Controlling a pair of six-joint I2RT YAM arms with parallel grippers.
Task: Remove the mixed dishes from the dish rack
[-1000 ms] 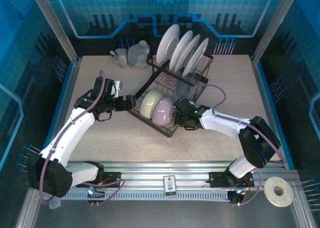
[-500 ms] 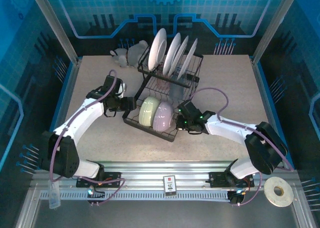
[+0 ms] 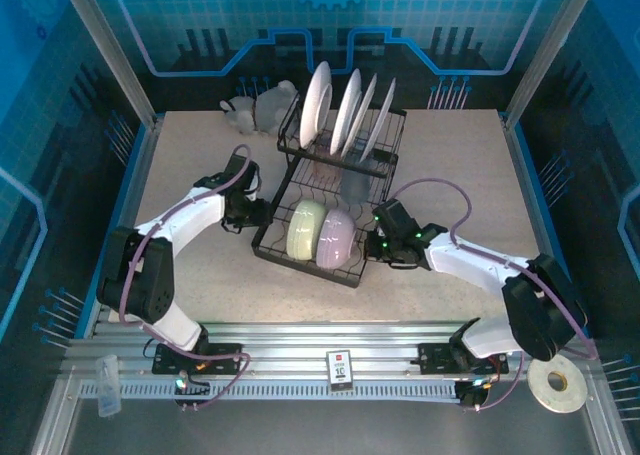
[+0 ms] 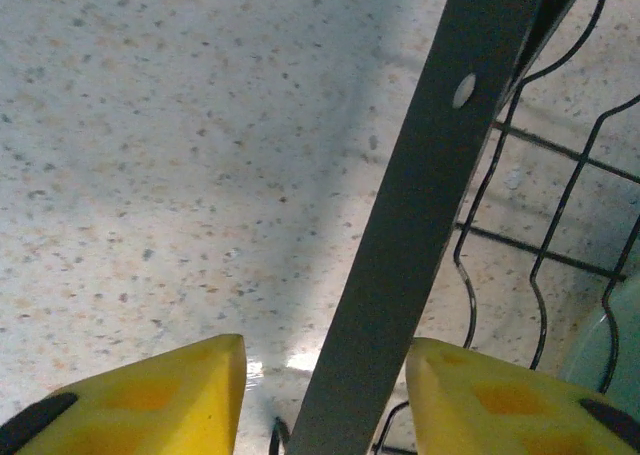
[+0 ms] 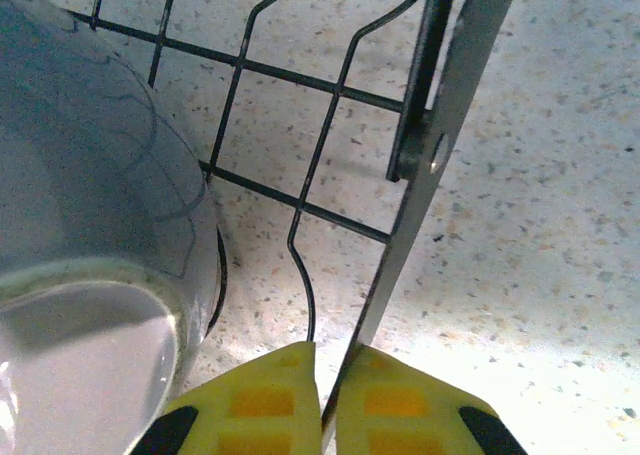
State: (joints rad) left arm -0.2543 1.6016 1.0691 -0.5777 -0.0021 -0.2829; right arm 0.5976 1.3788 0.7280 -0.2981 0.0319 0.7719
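The dish rack (image 3: 318,183) sits mid-table (image 3: 450,155). Four plates (image 3: 345,110) stand upright in its upper tier, and a pale green bowl (image 3: 304,228) lies beside a lavender bowl (image 3: 337,238) in the lower tier. The left gripper (image 4: 325,370) straddles the rack's left frame bar, jaws half-wide, one pad clear of it. The right gripper (image 5: 325,375) pinches the rack's right frame bar tight.

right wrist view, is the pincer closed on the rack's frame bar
Yes, the right pincer has both yellow pads pressed against the grey bar of the dish rack.
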